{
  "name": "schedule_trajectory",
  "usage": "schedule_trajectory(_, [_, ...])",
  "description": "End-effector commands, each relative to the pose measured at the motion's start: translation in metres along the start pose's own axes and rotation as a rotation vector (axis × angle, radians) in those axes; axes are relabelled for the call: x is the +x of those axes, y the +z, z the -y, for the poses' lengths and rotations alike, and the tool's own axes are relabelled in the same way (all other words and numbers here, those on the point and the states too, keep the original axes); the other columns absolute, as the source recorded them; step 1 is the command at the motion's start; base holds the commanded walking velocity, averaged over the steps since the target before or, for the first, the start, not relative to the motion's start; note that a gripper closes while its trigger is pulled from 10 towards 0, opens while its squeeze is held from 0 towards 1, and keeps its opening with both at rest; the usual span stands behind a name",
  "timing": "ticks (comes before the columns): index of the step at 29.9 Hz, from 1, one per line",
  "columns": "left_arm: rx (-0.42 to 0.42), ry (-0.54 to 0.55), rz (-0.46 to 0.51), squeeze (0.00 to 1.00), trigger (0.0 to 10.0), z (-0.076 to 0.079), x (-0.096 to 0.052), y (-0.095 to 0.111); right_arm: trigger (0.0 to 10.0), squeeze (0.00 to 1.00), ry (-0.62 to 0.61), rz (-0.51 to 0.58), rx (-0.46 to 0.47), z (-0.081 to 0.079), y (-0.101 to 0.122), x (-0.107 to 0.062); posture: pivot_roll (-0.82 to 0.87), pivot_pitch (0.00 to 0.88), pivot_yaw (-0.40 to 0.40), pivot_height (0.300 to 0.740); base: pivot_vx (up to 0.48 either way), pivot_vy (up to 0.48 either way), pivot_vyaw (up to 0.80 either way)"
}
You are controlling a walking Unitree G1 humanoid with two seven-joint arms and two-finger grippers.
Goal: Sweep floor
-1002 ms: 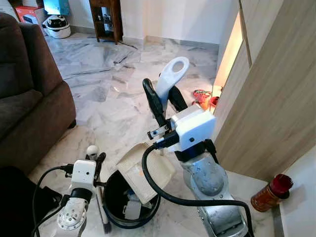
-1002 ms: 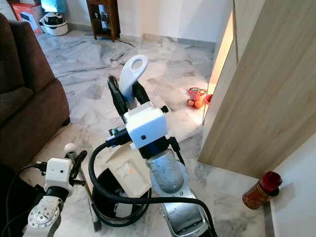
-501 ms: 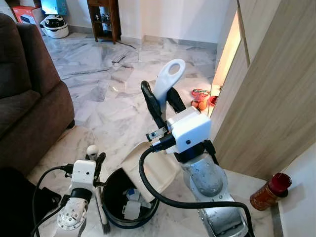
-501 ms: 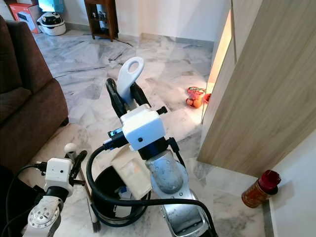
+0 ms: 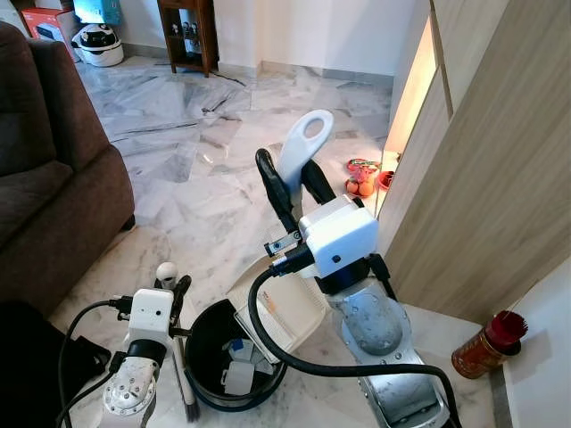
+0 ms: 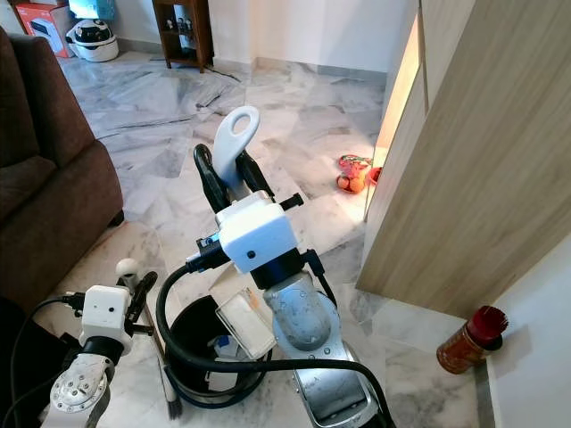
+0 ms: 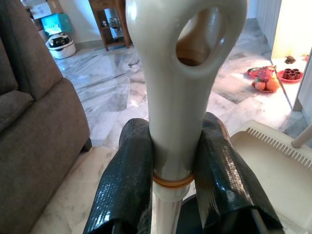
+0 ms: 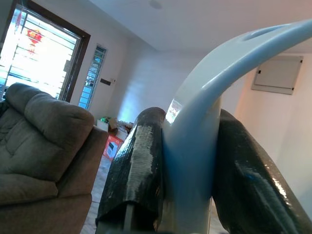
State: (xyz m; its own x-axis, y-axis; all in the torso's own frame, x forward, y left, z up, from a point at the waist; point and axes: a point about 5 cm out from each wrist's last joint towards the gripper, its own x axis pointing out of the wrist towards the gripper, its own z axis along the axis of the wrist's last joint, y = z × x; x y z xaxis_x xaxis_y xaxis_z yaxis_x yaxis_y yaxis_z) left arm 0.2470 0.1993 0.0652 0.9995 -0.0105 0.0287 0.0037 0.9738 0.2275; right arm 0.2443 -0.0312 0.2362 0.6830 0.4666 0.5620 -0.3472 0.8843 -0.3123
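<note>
My right gripper (image 5: pixel 296 183) is shut on the white looped handle (image 5: pixel 303 143) of a cream dustpan (image 5: pixel 290 308). The pan hangs tilted at the right rim of a black bin (image 5: pixel 198 323) that holds white and blue scraps. In the right wrist view the handle (image 8: pixel 204 107) sits clamped between the black fingers (image 8: pixel 134 165). Low on the left, my left gripper (image 5: pixel 175 292) is shut on a cream brush handle (image 5: pixel 166 271). Its bristles (image 5: pixel 189 407) rest on the floor beside the bin. The left wrist view has that handle (image 7: pixel 178 97) between the fingers (image 7: pixel 124 180), with the dustpan (image 7: pixel 273 165) beyond.
A brown sofa (image 5: pixel 53 169) stands on the left and a wooden cabinet (image 5: pixel 482 178) close on the right. A red-lidded jar (image 5: pixel 486 348) sits by the cabinet's foot. Red toys and fruit (image 5: pixel 364 180) lie on the marble floor ahead. A wooden shelf (image 5: pixel 192 31) stands far back.
The dustpan has swung off the bin's opening toward its right rim, and the scraps inside the bin now show. The left arm and brush have not moved.
</note>
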Motion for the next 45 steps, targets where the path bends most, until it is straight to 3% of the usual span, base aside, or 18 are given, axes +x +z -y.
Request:
schedule_trajectory(1, [0.01,0.006,0.026,0.0,10.0,-0.002,0.003,0.005,10.0,0.0,0.007,0.065,-0.012,0.0,0.01,0.003,0.22,0.044,-0.017,0.74,0.0,0.0,0.0])
schedule_trajectory(9, [0.01,0.004,0.027,0.0,10.0,-0.001,0.002,0.005,10.0,0.0,0.04,0.043,0.042,-0.004,0.007,0.002,0.22,0.034,-0.018,0.74,0.0,0.0,0.0])
schedule_trajectory(18, [0.008,0.002,0.029,0.0,10.0,0.0,0.003,0.005,10.0,0.0,0.017,0.074,-0.001,-0.001,0.011,0.003,0.22,0.034,-0.022,0.74,0.0,0.0,0.0])
schedule_trajectory(26, [0.006,0.002,0.026,0.0,10.0,0.0,0.002,0.005,10.0,0.0,-0.027,0.079,0.07,0.002,0.014,0.006,0.22,0.039,-0.022,0.74,0.0,0.0,0.0])
schedule_trajectory(29, [0.005,0.003,0.026,0.0,10.0,0.0,0.003,0.005,10.0,0.0,-0.063,0.07,0.153,0.003,0.014,0.006,0.22,0.045,-0.021,0.74,0.0,0.0,0.0])
schedule_trajectory(34, [0.006,0.004,0.027,0.0,10.0,-0.001,0.003,0.005,10.0,0.0,-0.124,0.058,0.217,0.011,0.013,0.008,0.23,0.047,-0.021,0.74,0.0,0.0,0.0])
schedule_trajectory(40, [0.006,0.004,0.027,0.0,10.0,-0.001,0.003,0.005,10.0,0.0,-0.102,0.061,0.187,0.011,0.012,0.008,0.22,0.048,-0.021,0.74,0.0,0.0,0.0])
schedule_trajectory(42, [0.006,0.004,0.027,0.0,10.0,-0.001,0.003,0.005,10.0,0.0,-0.019,0.066,0.09,0.004,0.011,0.006,0.22,0.05,-0.02,0.74,0.0,0.0,0.0])
schedule_trajectory(45, [0.006,0.003,0.028,0.0,10.0,-0.001,0.003,0.005,10.0,0.0,-0.018,0.063,0.095,0.004,0.011,0.005,0.22,0.05,-0.02,0.74,0.0,0.0,0.0])
